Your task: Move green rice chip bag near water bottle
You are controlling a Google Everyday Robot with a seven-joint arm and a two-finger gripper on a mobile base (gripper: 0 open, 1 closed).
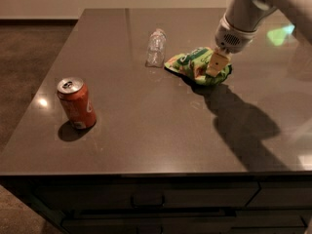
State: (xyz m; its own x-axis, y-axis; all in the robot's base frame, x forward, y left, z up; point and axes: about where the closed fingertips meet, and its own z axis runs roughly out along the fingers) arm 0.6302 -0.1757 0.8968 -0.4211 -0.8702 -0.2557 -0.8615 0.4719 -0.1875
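The green rice chip bag (pixel 191 64) is on the dark table, just right of the water bottle (pixel 156 48), with a small gap between them. The bottle is clear and ribbed and stands at the table's middle back. My gripper (pixel 215 65) comes down from the upper right on a white arm. It sits on the bag's right end and is opening. A tan finger (pixel 216 62) shows against the green. The bag's right edge shows beside the gripper.
An orange-red soda can (pixel 76 103) stands near the table's (pixel 146 140) left front. The arm's shadow falls on the table to the right front of the bag. The table's front edge runs above drawers (pixel 146 199). The floor lies to the left.
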